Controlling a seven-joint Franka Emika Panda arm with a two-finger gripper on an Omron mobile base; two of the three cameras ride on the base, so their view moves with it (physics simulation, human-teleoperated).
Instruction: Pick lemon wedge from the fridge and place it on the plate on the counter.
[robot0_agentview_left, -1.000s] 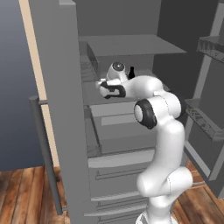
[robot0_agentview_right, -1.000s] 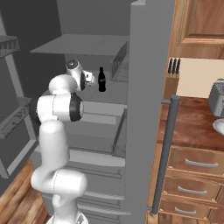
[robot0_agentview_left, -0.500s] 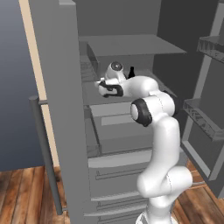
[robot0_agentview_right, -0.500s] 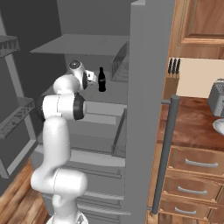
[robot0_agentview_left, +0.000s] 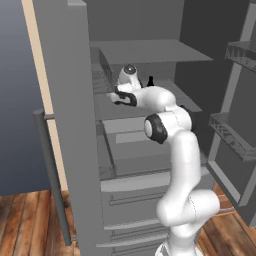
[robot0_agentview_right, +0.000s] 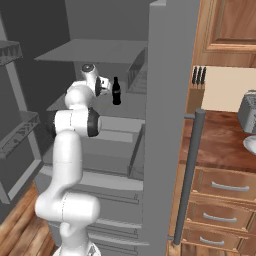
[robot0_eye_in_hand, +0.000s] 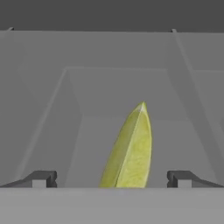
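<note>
Gripper (robot0_eye_in_hand: 112, 178) position: inside the fridge (robot0_agentview_left: 75, 125), at shelf height, with the arm reaching in from the base. In the hand view the two finger tips (robot0_eye_in_hand: 41, 178) stand wide apart at 9 o'clock and 3 o'clock of the lower frame, nothing pinched between them. The lemon wedge (robot0_eye_in_hand: 130, 151) sits between them, pointed end toward 12 o'clock, slightly tilted toward 1 o'clock, and touches neither tip. It rests on the grey fridge shelf (robot0_eye_in_hand: 109, 87).

Small black bottle (robot0_agentview_right: 116, 91): upright on the same shelf, just beside the hand at its 3 o'clock in the right base view.

Plate (robot0_agentview_right: 249, 145): at the far right edge of the right base view on the counter (robot0_agentview_right: 222, 142), beside the toaster (robot0_agentview_right: 247, 111); well apart from the fridge interior.

Judged step: final approach before closing on the wedge.

Hazards:
- The wedge is narrow and tapered. Closing on the sloped faces could squeeze it out forward.
- Closing too high would catch only the thin tip, giving a weak hold.
- Withdrawing with a wide sweep could knock the bottle over.
- The shelf above leaves limited room; lifting steeply risks striking it.
</note>
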